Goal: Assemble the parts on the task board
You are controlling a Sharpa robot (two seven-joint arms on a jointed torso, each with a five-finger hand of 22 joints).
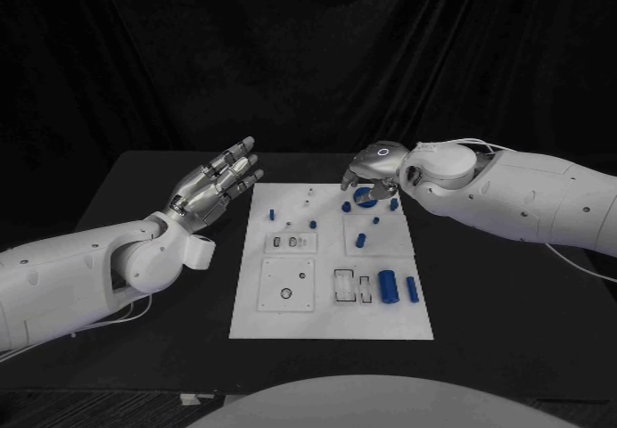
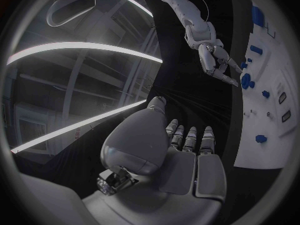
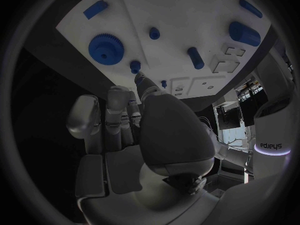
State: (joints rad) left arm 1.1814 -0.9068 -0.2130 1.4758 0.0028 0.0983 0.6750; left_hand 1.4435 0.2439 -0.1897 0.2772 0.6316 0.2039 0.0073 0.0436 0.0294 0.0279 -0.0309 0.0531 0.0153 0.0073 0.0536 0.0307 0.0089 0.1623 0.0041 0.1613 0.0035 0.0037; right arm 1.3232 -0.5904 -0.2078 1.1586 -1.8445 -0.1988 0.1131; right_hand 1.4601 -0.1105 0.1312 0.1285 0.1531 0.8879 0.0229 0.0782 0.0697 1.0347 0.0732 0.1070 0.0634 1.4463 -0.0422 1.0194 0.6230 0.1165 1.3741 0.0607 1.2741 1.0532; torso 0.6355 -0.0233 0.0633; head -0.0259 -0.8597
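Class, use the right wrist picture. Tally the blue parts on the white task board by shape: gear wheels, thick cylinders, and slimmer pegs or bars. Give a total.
Gear wheel: 1
Thick cylinder: 1
Slimmer pegs and bars: 6, one of them very small
Total: 8 blue parts

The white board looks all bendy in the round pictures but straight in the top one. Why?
In the head view the task board has straight edges. In the left wrist view its edge curves, and in the right wrist view it bows too: those fisheye cameras bend straight lines. Both wrist views are round with a dark frame, and the head view is dim around the board.
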